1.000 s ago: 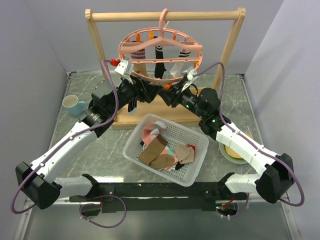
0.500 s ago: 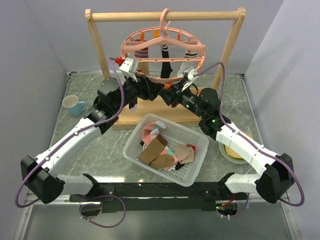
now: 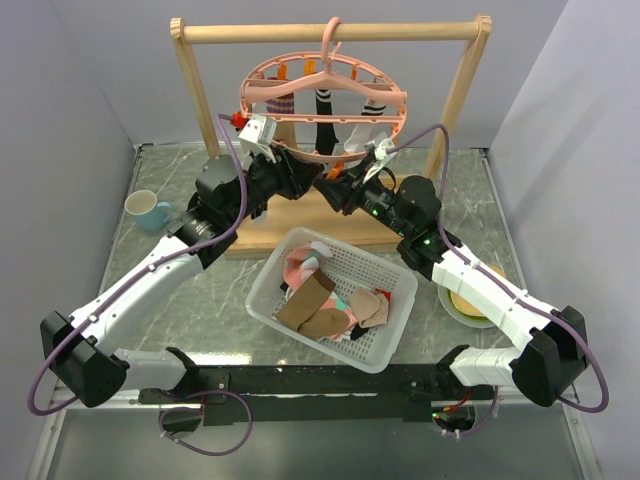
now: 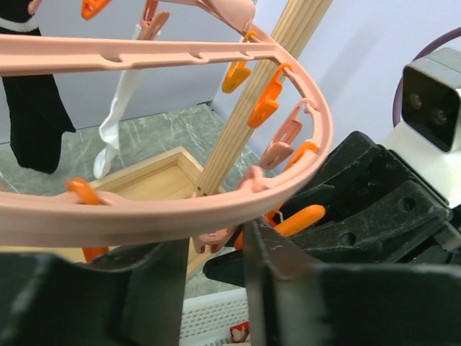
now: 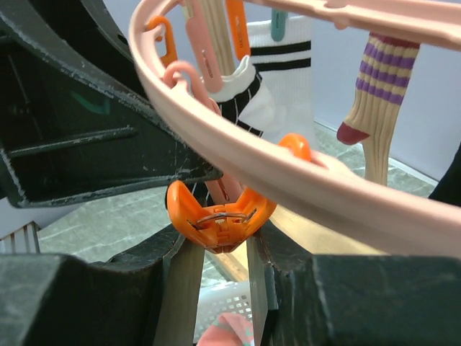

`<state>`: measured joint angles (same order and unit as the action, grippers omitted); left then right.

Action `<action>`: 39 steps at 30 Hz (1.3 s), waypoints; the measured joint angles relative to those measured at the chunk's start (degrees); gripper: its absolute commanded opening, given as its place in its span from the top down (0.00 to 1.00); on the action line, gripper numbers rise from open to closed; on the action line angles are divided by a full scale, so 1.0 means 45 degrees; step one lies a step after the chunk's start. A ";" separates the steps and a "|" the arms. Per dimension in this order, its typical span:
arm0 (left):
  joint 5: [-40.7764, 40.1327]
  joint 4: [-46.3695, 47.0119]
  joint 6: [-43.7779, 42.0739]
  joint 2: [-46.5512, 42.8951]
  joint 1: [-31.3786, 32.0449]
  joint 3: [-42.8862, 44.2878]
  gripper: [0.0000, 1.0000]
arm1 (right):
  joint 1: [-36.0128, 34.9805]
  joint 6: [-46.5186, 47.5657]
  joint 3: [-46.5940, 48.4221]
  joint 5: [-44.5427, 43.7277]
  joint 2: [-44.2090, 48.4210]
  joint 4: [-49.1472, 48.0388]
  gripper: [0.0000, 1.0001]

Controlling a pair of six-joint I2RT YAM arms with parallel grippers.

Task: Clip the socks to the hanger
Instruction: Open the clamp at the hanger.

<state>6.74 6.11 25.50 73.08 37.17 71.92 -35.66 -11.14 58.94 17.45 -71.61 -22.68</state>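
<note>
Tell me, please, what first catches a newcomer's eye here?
A round salmon-pink plastic ring hanger hung with socks dangles from the wooden rack rail. Under its near rim the black right gripper pinches an orange plastic clip, the left gripper opposite; a white mesh basket of loose socks sits in front.

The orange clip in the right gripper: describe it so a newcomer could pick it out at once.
A wooden rack stands at the back of the table, with a salmon-pink ring hanger hooked on its bar. On the ring's near rim, one orange clip sits pinched between the right gripper's fingers. The clips beside it in the right wrist view hang free.
</note>
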 measured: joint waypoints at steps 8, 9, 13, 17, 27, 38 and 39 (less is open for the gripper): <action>0.0000 -0.0044 0.0126 0.0000 0.0044 0.0000 0.94 | -0.0019 -0.0005 0.0000 -0.0015 0.0000 0.0296 0.64; -0.0015 -0.0073 0.0131 0.0000 0.0044 0.0000 0.98 | -0.0024 0.0000 -0.0005 -0.0024 0.0010 0.0340 0.62; -0.0049 -0.0073 0.0151 -0.0049 0.0024 -0.0015 0.99 | -0.0029 -0.0005 -0.0277 -0.0311 0.0296 0.0695 0.45; -0.0087 -0.0068 0.0136 -0.0233 0.0005 -0.0146 0.99 | -0.0049 -0.0078 -0.0772 -0.0821 0.0908 0.1311 0.00; 0.0359 0.0141 -0.0175 -0.1078 -0.0350 -0.0860 0.99 | -0.0049 0.0316 -0.2341 -0.2171 0.2807 0.2987 0.00; -0.0243 0.0049 -0.1098 -0.1389 -0.0374 -0.1195 0.99 | -0.2618 0.0437 -0.2948 -0.5236 0.3793 0.5571 0.00; -0.0277 0.0015 -0.1180 -0.1389 -0.0316 -0.1195 0.99 | -0.3011 0.0398 -0.3007 -0.5615 0.3677 0.5727 0.00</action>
<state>5.50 6.17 20.18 66.83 35.75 66.54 -49.21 -9.34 45.41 -7.81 -55.07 3.09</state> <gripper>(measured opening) 0.277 0.998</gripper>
